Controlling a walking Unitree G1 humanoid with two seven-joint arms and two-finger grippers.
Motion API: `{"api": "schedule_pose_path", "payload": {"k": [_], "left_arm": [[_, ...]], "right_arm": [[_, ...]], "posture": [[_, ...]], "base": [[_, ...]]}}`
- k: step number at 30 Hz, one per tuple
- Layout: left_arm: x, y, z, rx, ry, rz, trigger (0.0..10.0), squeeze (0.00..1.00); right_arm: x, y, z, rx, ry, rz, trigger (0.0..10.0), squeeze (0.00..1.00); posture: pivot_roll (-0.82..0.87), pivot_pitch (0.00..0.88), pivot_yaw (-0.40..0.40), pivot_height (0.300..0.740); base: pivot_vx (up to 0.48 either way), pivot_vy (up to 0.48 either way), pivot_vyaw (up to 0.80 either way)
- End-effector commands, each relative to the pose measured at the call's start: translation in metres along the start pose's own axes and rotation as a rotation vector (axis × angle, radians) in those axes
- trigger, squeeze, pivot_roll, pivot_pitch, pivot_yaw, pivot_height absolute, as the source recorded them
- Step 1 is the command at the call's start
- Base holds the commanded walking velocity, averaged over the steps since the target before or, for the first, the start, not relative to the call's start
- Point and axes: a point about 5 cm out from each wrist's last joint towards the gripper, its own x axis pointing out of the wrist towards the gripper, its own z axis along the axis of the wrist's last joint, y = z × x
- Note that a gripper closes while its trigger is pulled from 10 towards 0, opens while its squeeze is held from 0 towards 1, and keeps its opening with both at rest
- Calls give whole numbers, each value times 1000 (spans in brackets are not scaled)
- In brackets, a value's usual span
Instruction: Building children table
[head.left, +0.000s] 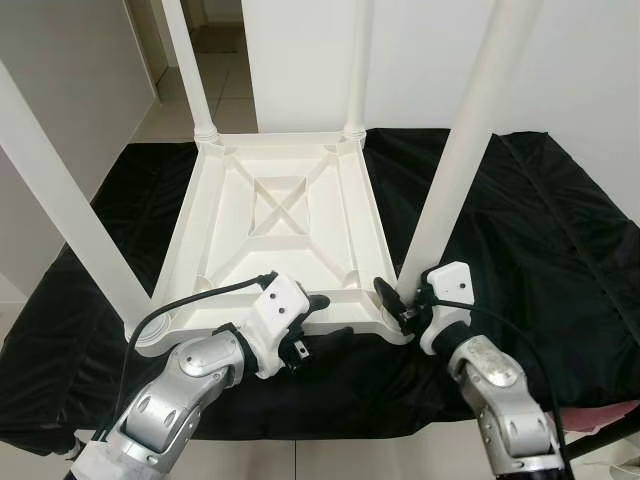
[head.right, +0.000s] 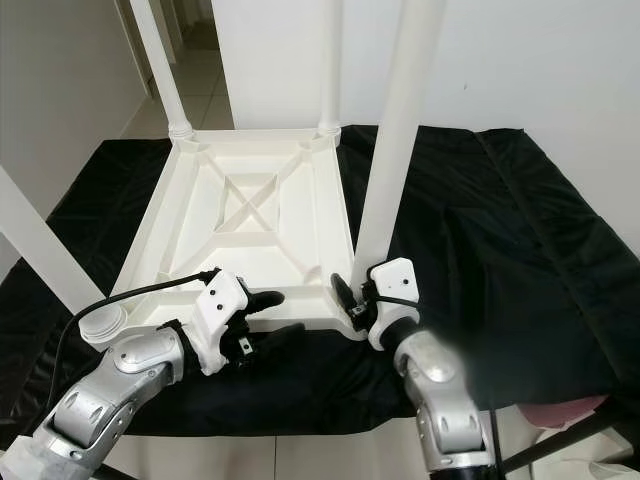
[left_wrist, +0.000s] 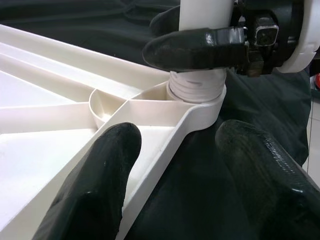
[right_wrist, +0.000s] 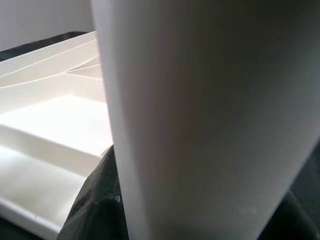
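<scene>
While the right claw (head.left: 395, 300) clamps the leg (head.left: 462, 150) base, the left claw (head.left: 315, 325), fingers spread, straddles the tabletop (head.left: 270, 215) rim at 6 o'clock.

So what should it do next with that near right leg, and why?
Probably keep twisting the leg with the right gripper, which is shut on its base: thread rings show above the corner socket. The left gripper straddles the tabletop rim, open.
</scene>
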Motion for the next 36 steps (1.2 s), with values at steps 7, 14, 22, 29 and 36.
{"api": "schedule_pose_path", "payload": {"k": [7, 14, 22, 29, 36], "left_arm": [[-2, 11, 2, 42, 21, -47, 10000, 0], [-6, 16, 4, 59, 27, -42, 10000, 0], [-7, 16, 5, 47, 17, -29, 10000, 0], [-5, 15, 4, 36, 15, -19, 10000, 0], [-6, 14, 0, 37, 15, -1, 10000, 0]], "right_arm": [[-3, 6, -13, 78, 59, -201, 10000, 0], [-2, 12, -11, 138, 72, -351, 10000, 0], [0, 14, -4, 146, 30, -358, 10000, 1000], [-1, 5, 0, 111, 21, -325, 10000, 0], [-3, -2, -1, 88, 17, -256, 10000, 0]], "posture": [[-87, 14, 80, 740], [-74, 4, 92, 740], [-64, 18, 81, 740], [-68, 31, 65, 740], [-73, 16, 44, 740]], "base": [[0, 0, 0], [0, 0, 0], [0, 0, 0], [0, 0, 0], [0, 0, 0]]}}
